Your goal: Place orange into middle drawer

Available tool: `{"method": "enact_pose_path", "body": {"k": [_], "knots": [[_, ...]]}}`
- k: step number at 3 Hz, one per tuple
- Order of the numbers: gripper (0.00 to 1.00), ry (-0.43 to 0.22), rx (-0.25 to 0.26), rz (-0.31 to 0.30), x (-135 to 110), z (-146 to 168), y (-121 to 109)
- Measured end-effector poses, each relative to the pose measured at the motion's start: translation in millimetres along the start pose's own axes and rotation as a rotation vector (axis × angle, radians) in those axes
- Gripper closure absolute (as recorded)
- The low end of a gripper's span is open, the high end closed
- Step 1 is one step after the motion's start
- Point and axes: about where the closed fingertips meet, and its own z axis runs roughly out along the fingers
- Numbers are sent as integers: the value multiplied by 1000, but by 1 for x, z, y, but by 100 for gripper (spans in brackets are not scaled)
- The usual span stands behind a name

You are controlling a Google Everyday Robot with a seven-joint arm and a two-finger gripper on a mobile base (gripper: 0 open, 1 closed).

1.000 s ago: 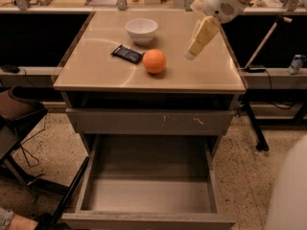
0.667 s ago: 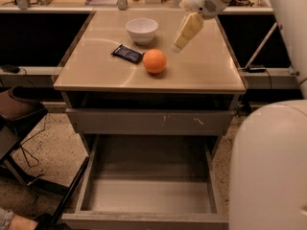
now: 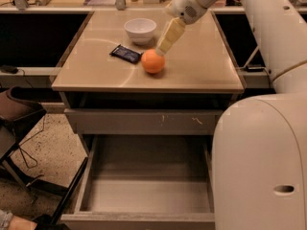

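Note:
The orange (image 3: 153,62) sits on the tan cabinet top (image 3: 201,66), right of a dark flat packet (image 3: 125,53) and in front of a white bowl (image 3: 140,30). My gripper (image 3: 161,49) reaches down from the upper right, its pale fingers pointing at the orange's upper right side, just above it. The middle drawer (image 3: 148,195) is pulled out below, wide and grey, with a bare floor.
A shut grey drawer front (image 3: 144,121) with whitish scratches sits between the top and the open drawer. My white arm body (image 3: 261,162) fills the right side. A dark chair (image 3: 19,119) and cables stand at the left.
The gripper has moved left and down across the cabinet top, from the right side to just above the orange. The orange, bowl and packet have not moved.

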Motion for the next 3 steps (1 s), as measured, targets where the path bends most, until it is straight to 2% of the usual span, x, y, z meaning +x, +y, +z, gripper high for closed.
{"method": "enact_pose_path", "body": {"k": [2, 3], "knots": [[0, 5, -39, 21, 9, 24, 6], [0, -19, -130, 43, 14, 68, 21]]}}
